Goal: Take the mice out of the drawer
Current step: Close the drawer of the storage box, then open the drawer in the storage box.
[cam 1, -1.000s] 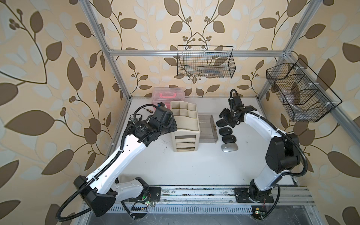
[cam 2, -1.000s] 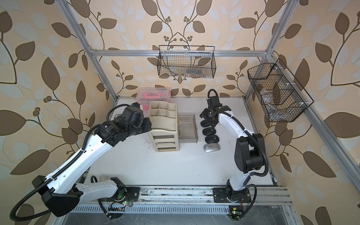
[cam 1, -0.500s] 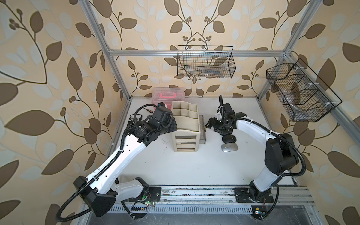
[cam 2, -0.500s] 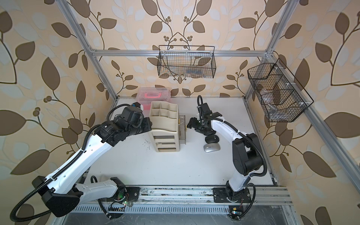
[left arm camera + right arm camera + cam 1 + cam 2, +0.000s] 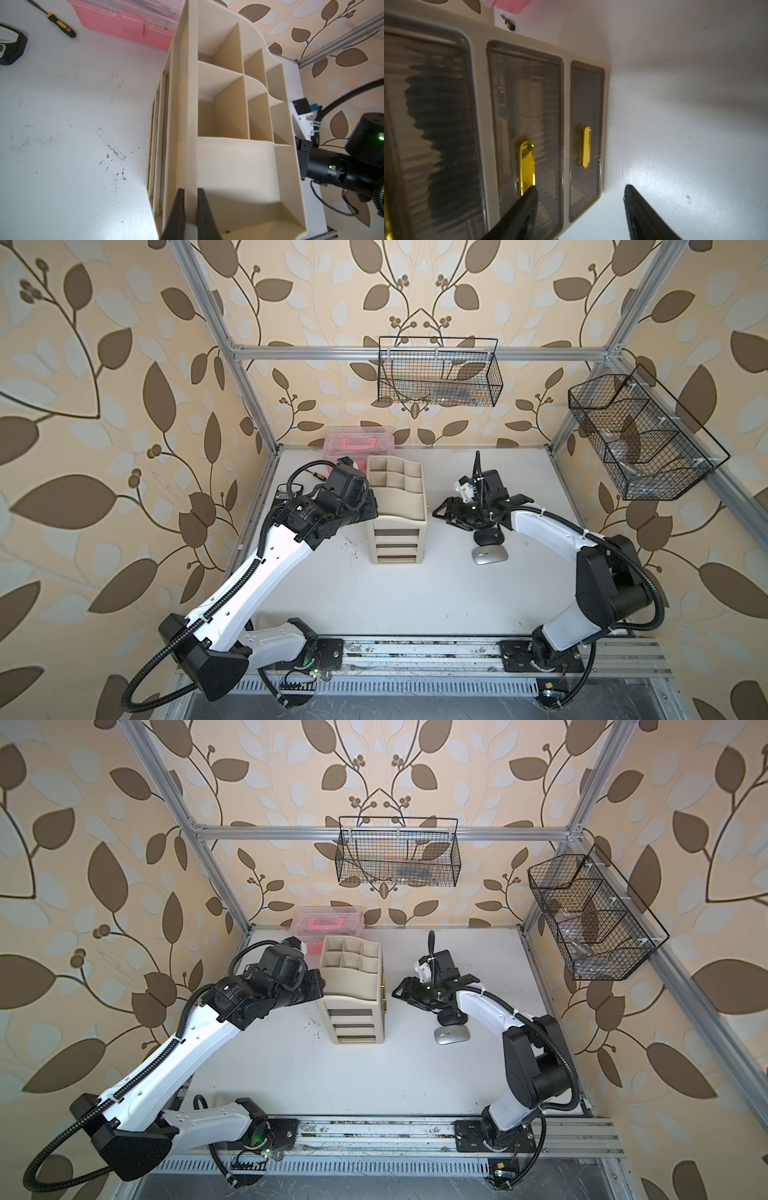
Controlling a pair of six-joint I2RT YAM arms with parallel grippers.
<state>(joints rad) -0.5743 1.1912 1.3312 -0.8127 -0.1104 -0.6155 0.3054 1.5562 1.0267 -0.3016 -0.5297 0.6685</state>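
Observation:
A beige drawer organiser (image 5: pixel 397 510) (image 5: pixel 353 990) stands mid-table, and its side drawers (image 5: pixel 525 124) with yellow handles (image 5: pixel 527 166) all look pushed in. My left gripper (image 5: pixel 190 195) is shut on the organiser's top wall. My right gripper (image 5: pixel 579 188) (image 5: pixel 441 515) is open just in front of the drawer fronts, with one fingertip (image 5: pixel 532 189) by the middle drawer's handle and nothing between the jaws. On the table to the right lie a black mouse (image 5: pixel 490 537) (image 5: pixel 451 1017) and a silver mouse (image 5: pixel 490 554) (image 5: pixel 452 1036). My right arm hides any mice behind them.
A pink case (image 5: pixel 359 443) stands behind the organiser, with a yellow-handled screwdriver (image 5: pixel 60 25) and a dark device (image 5: pixel 12 47) to its left. Wire baskets hang on the back wall (image 5: pixel 438 373) and the right wall (image 5: pixel 640 435).
My right gripper has moved left from the row of mice to the organiser's side. The drawer that stood pulled out is now in. The left arm has not moved.

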